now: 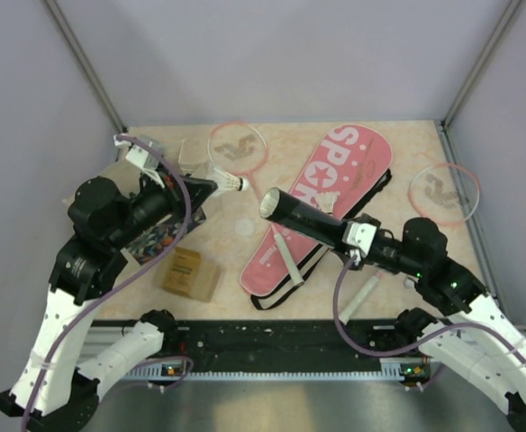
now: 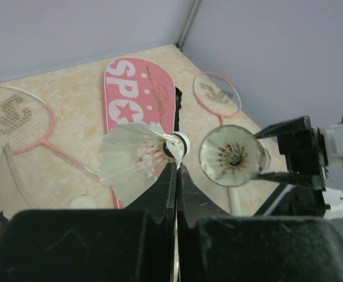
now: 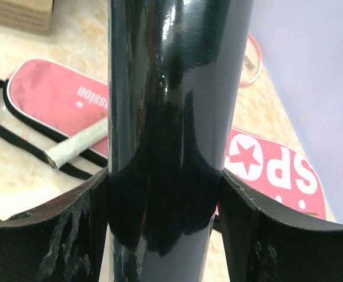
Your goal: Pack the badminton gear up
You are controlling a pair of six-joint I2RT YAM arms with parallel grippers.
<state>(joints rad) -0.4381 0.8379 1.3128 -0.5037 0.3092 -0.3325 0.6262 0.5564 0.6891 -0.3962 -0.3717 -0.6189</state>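
My left gripper [image 1: 220, 185] [image 2: 177, 166] is shut on the feather end of the white feather shuttlecock [image 1: 237, 184] [image 2: 133, 155], held in the air. Just right of it, a short gap away, is the open mouth of the black tube [image 1: 303, 216] [image 2: 231, 155] [image 3: 171, 117]. My right gripper [image 1: 349, 236] [image 3: 164, 173] is shut on the tube's body and holds it tilted above the pink SPORT cover [image 1: 335, 180] [image 2: 139, 82] [image 3: 48, 94]. One pink-rimmed racket [image 1: 238, 148] [image 2: 13, 117] lies at the back. The other racket [image 1: 443, 191] [image 2: 217, 94] lies at the right.
A small brown cardboard box [image 1: 191, 273] sits near the front left. The beige tote bag [image 1: 123, 171] lies under my left arm. A white round lid [image 1: 245, 227] rests on the table beside the cover. A white racket handle [image 1: 285, 256] [image 3: 77, 141] lies across the cover.
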